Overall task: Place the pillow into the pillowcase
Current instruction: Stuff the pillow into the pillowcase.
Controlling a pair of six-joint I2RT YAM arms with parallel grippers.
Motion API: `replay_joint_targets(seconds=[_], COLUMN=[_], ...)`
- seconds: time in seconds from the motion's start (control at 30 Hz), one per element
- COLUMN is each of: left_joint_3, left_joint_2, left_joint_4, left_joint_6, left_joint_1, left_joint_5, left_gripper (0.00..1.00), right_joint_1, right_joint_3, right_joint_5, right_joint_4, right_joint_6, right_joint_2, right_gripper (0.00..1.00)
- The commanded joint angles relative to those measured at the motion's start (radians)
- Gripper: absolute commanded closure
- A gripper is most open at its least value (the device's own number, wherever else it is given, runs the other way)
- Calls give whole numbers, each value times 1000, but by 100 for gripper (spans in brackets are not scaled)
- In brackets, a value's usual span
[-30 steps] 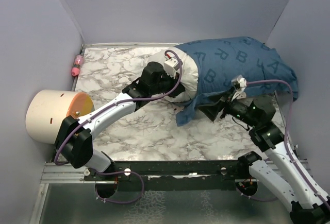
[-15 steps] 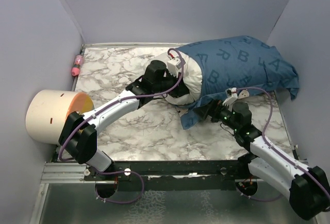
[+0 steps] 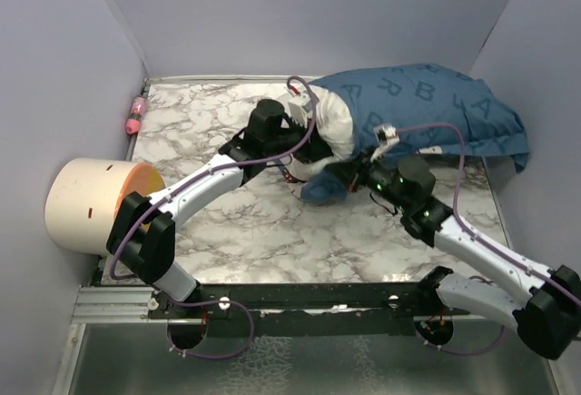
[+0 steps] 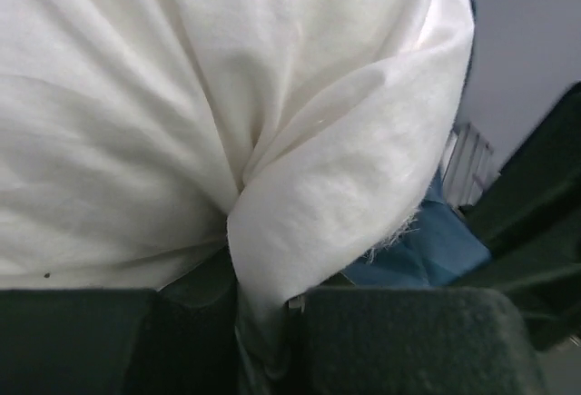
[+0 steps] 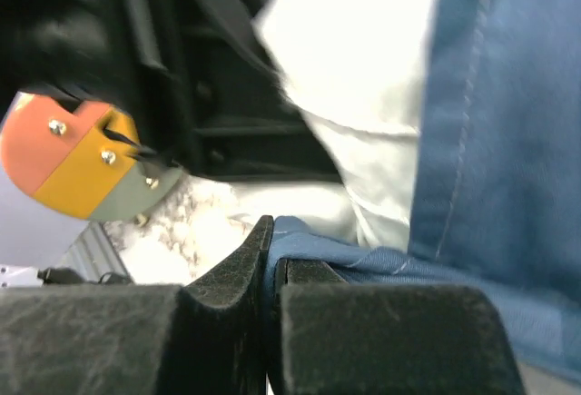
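My left end effector was clamped on a fold of the plump white fabric pillow, which lay partly inside the floppy blue lettered pillowcase at the far right of the marbled surface. My right end effector was clamped on the pillowcase's near hem, just below the pillow's exposed end.

A white and grey marble table top lies under the left claw. A big cream round drum with an orange flat end sits well to the left of that claw, at the table's edge. A small pink bottle lies far left, by the pale purple wall.
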Motion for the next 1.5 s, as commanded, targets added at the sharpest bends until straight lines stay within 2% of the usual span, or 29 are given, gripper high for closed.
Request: replay_joint_targets(seconds=[0.0, 0.1, 0.2, 0.3, 0.47, 0.57, 0.63, 0.77, 0.83, 0.9, 0.93, 1.0, 1.1, 1.2, 1.27, 1.33, 1.37, 1.47], left_joint_3=[-16, -9, -17, -102, -370, -443, -441, -434, -450, -470, -506, -550, -561, -563, -544, -519, -514, -536], left_joint_2=[72, 74, 22, -74, -186, -235, -262, -279, -259, -200, -163, -73, 36, 87, 141, 238, 274, 316], left_joint_4=[220, 252, 259, 346, 719, 875, 895, 915, 924, 977, 1079, 1248, 1476, 1457, 1440, 1514, 1563, 1665], left_joint_6=[-150, -174, -187, -260, -525, -637, -651, -664, -651, -652, -707, -808, -905, -872, -848, -890, -922, -958], left_joint_1=[113, 151, 167, 177, 171, 153, 133, 113, 114, 125, 149, 177, 177, 175, 171, 169, 170, 172], left_joint_5=[143, 173, 194, 220, 238, 221, 203, 180, 159, 159, 156, 143, 174, 189, 187, 192, 188, 166], left_gripper=[100, 100, 100, 100, 100, 100, 100, 100, 100, 100, 100, 100, 100, 100, 100, 100, 100, 100], right_joint_1=[36, 59, 63, 67, 89, 90, 71, 53, 91, 171, 197, 229, 216, 177, 179, 178, 173, 126], right_joint_3=[453, 779, 1025, 1161, 1301, 1392, 1538, 1849, 1824, 1718, 1703, 1454, 1272, 1128, 1109, 1087, 1071, 990], right_joint_5=[-268, -420, -520, -589, -676, -684, -653, -688, -724, -710, -695, -693, -614, -642, -689, -711, -703, -710], right_joint_4=[45, -47, -94, -63, -51, -61, -137, -247, -220, -247, -351, -183, -252, -205, -198, -192, -209, -208], right_joint_6=[-294, -327, -287, -208, -122, -101, -125, -77, -46, -108, -171, -122, -193, -148, -119, -91, -106, -137], right_joint_2=[178, 389, 565, 683, 824, 860, 894, 1014, 1020, 993, 982, 896, 783, 709, 733, 765, 767, 702], right_gripper=[99, 99, 99, 99, 99, 99, 99, 99, 99, 99, 99, 99, 99, 99, 99, 98, 92, 58])
